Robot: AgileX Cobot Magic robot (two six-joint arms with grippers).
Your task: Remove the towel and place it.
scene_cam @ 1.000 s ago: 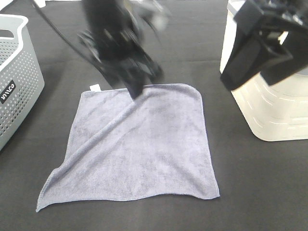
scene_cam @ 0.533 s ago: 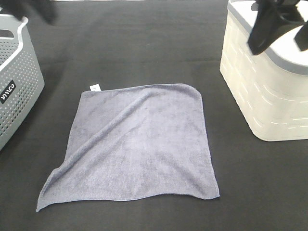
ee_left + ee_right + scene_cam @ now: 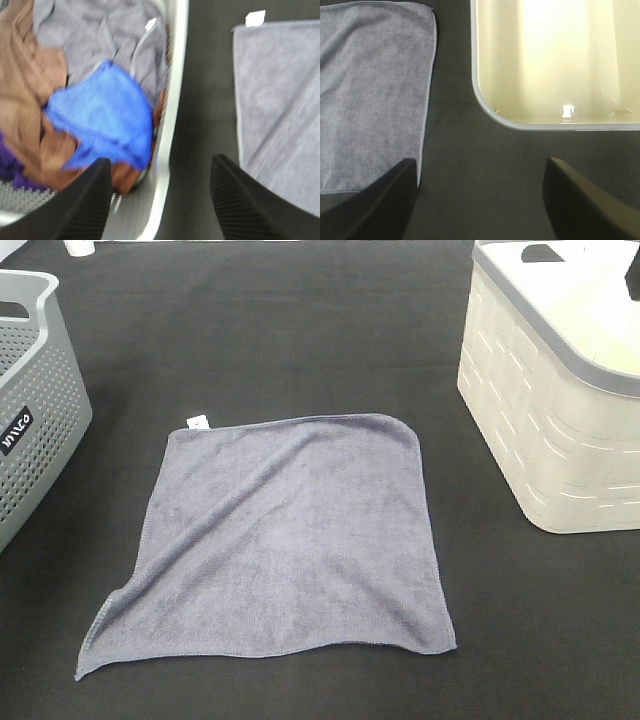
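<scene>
The towel (image 3: 290, 540) lies spread flat on the black table, grey-purple, with its small white tag (image 3: 197, 422) at the far left corner. Only a sliver of my right arm shows in the exterior high view. In the left wrist view my left gripper (image 3: 160, 167) is open and holds nothing, hovering over the rim of the grey basket (image 3: 172, 100), with the towel (image 3: 280, 100) off to one side. My right gripper (image 3: 481, 165) is open and empty above bare table between the towel (image 3: 370, 90) and the cream basket (image 3: 485, 105).
A perforated grey basket (image 3: 40, 390) stands at the left edge, holding a blue cloth (image 3: 105, 120), a brown cloth (image 3: 25, 100) and grey cloths (image 3: 95, 35). A cream basket (image 3: 550, 410) with a grey rim stands at the right.
The left arm has drawn back out of the exterior high view, the right almost out. The left gripper, at the towel's far edge a second ago, is gone from it. The towel lies unmoved.
</scene>
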